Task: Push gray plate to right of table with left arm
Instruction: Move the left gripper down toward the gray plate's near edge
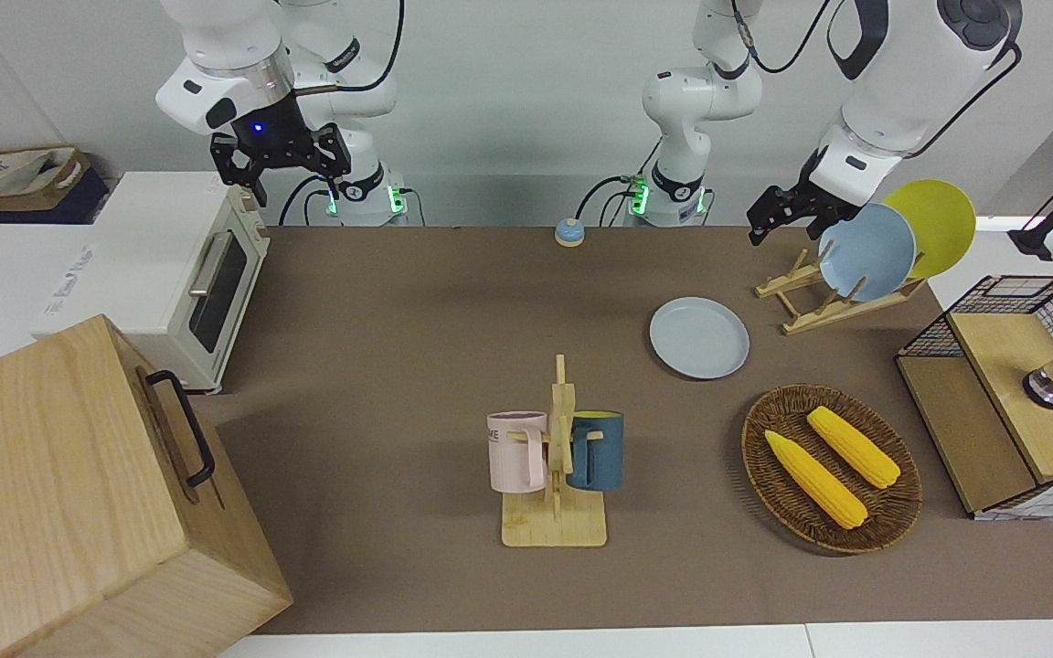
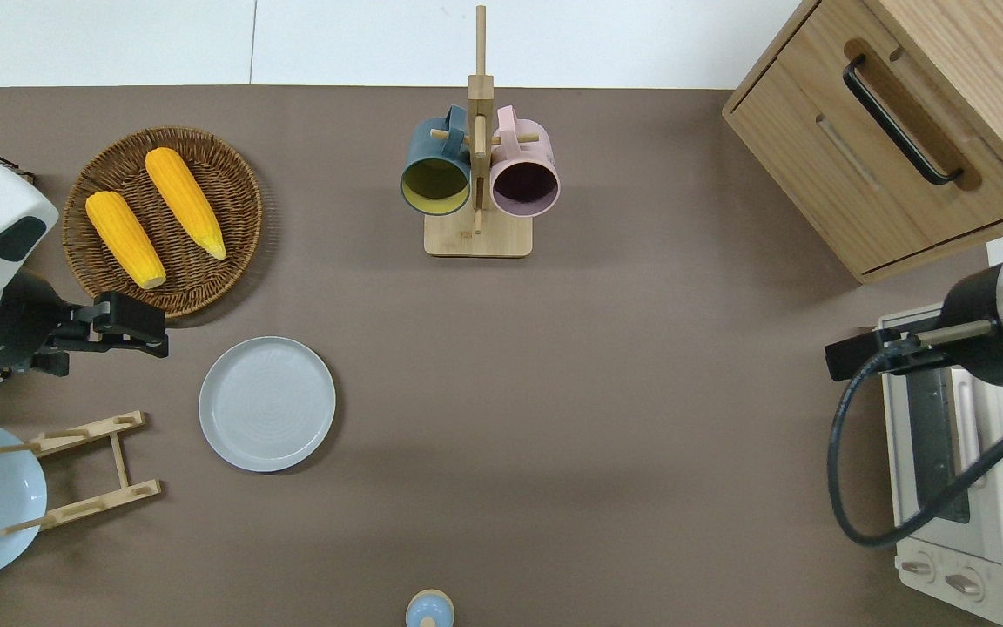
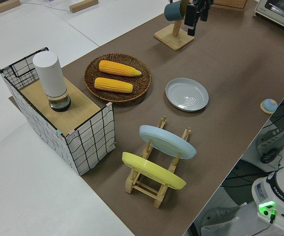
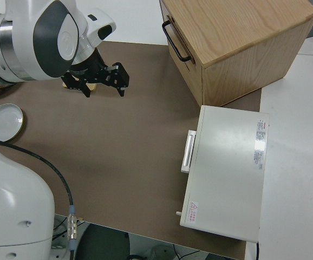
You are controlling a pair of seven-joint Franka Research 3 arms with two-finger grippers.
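Observation:
The gray plate (image 1: 699, 337) lies flat on the brown table (image 1: 398, 302), between the plate rack and the corn basket; it also shows in the overhead view (image 2: 267, 403), the left side view (image 3: 186, 94) and the right side view (image 4: 5, 119). My left gripper (image 1: 775, 224) hangs in the air. In the overhead view the left gripper (image 2: 158, 338) is over bare table by the basket's rim, toward the left arm's end from the plate and apart from it. My right gripper (image 1: 281, 178) is parked, open and empty.
A wooden rack (image 2: 84, 470) holds a sky-blue plate (image 1: 866, 252) and a yellow plate (image 1: 933, 224). A wicker basket (image 2: 232, 187) holds two corn cobs. A mug stand (image 2: 478, 235), a wire shelf (image 1: 993, 402), a toaster oven (image 1: 188, 274), a wooden cabinet (image 1: 60, 493) and a small bell (image 1: 569, 232) are also on the table.

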